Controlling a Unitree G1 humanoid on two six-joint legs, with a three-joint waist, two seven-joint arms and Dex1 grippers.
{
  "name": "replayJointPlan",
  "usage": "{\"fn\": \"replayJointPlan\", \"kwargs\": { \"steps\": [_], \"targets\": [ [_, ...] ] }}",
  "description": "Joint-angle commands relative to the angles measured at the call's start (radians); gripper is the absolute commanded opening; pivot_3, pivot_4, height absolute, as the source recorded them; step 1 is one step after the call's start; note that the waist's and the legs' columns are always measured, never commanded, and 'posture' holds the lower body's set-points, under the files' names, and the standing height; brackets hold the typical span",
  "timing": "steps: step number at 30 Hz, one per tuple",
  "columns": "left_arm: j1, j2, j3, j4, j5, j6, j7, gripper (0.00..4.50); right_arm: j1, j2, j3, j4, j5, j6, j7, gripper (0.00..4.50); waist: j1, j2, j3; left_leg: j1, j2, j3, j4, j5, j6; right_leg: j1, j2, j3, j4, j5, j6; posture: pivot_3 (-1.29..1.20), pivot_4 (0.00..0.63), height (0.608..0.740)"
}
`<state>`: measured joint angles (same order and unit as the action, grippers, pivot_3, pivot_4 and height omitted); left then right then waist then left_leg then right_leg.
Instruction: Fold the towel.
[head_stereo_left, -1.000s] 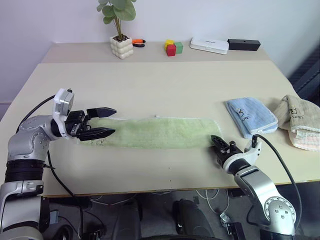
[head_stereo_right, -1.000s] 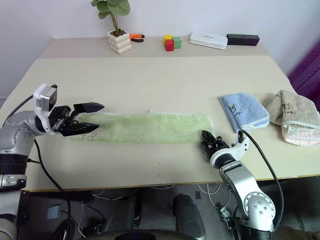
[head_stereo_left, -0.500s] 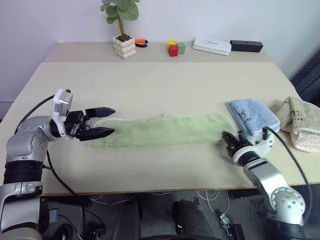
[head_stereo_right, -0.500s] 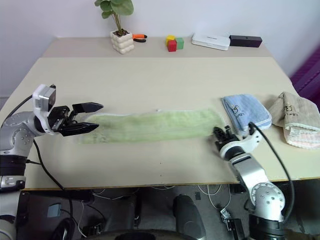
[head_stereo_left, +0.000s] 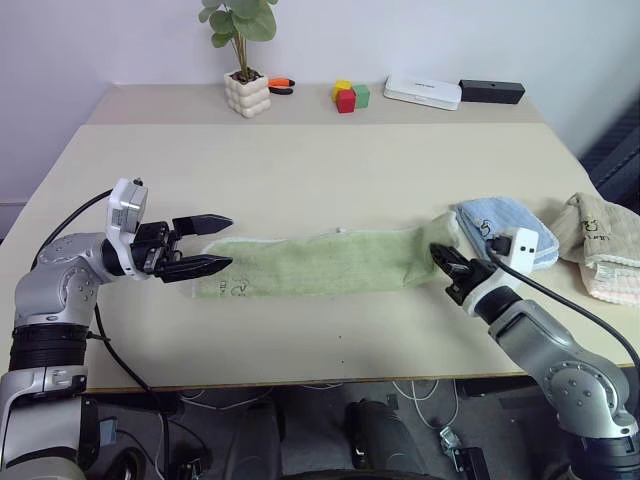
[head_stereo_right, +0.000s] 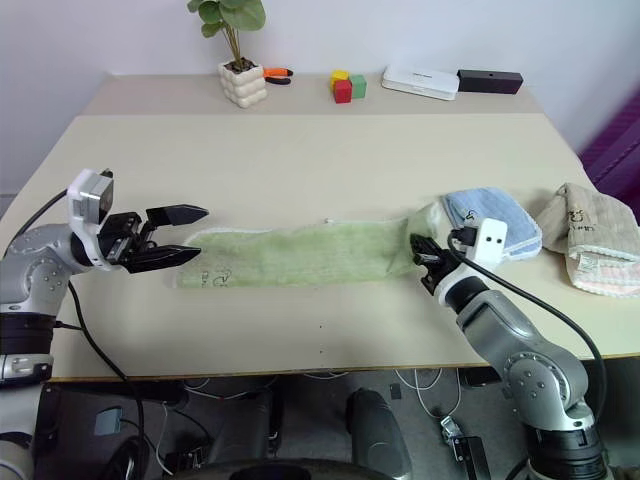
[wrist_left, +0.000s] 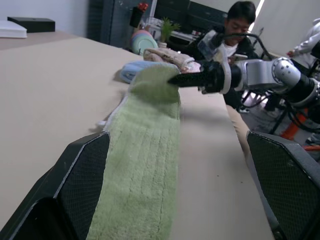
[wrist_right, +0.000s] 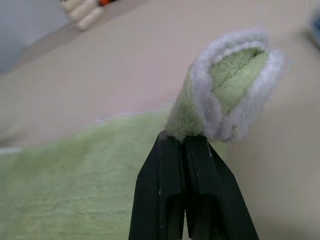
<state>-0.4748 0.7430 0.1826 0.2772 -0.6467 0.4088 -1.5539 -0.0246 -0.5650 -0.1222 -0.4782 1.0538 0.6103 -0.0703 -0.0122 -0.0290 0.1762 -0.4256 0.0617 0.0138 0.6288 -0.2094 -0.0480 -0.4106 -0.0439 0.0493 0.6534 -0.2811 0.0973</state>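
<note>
The towel (head_stereo_left: 310, 263) lies as a long strip across the near half of the counter (head_stereo_left: 330, 170), its far end at 3 o'clock pinched and lifted off the surface by the right tool (head_stereo_left: 441, 262), whose fingers are clamped tight on a bunched corner. The left tool (head_stereo_left: 208, 242) hovers at 9 o'clock over the other end, fingers spread wide, gripping nothing. This looks like the start of an end-to-end fold: 1 end is caught, the other not yet. The next move likely calls for carrying the raised end over toward 9 o'clock while that end is held down or left flat, keeping the edges aligned. A small dark printed mark sits near the 9 o'clock corner; it cannot be read. The blue towel (head_stereo_left: 505, 228) at 3 o'clock bears a dark mark too, also unreadable.
</note>
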Motion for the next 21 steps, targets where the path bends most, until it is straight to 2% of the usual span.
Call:
{"fn": "replayJointPlan", "kwargs": {
  "steps": [1,4,12,21],
  "targets": [
    [0.006,0.002,0.033,-0.041,-0.028,0.000,0.007,4.50,-0.044,-0.034,0.080,-0.103,-0.083,0.036,0.098,0.03,-0.001,0.000,0.000,0.000,0.000,0.000,0.000,0.000,0.000,0.000,0.000,0.000,0.000,0.000,0.000,0.00,0.150,0.740],
    [0.021,0.003,0.040,-0.061,-0.038,0.006,0.020,4.50,-0.064,-0.058,0.147,-0.137,-0.153,0.063,0.165,0.03,0.000,0.000,0.000,0.000,0.000,0.000,0.000,0.000,0.000,0.000,0.000,0.000,0.000,0.000,0.000,0.00,0.150,0.740],
    [0.072,0.001,0.063,-0.133,-0.064,0.029,0.061,4.50,-0.175,0.016,0.234,-0.046,-0.249,0.126,0.236,0.03,0.000,0.000,0.000,0.000,0.000,0.000,0.001,0.000,0.000,0.000,0.000,0.000,0.000,0.000,0.000,0.00,0.150,0.740],
    [0.133,0.028,0.099,-0.203,-0.089,0.062,0.095,4.50,-0.200,0.038,0.338,-0.020,-0.358,0.174,0.362,0.03,-0.001,0.000,0.000,0.000,0.000,0.000,0.000,0.000,0.000,0.000,0.000,0.000,0.000,0.000,0.000,0.00,0.150,0.740]
  ]
}}
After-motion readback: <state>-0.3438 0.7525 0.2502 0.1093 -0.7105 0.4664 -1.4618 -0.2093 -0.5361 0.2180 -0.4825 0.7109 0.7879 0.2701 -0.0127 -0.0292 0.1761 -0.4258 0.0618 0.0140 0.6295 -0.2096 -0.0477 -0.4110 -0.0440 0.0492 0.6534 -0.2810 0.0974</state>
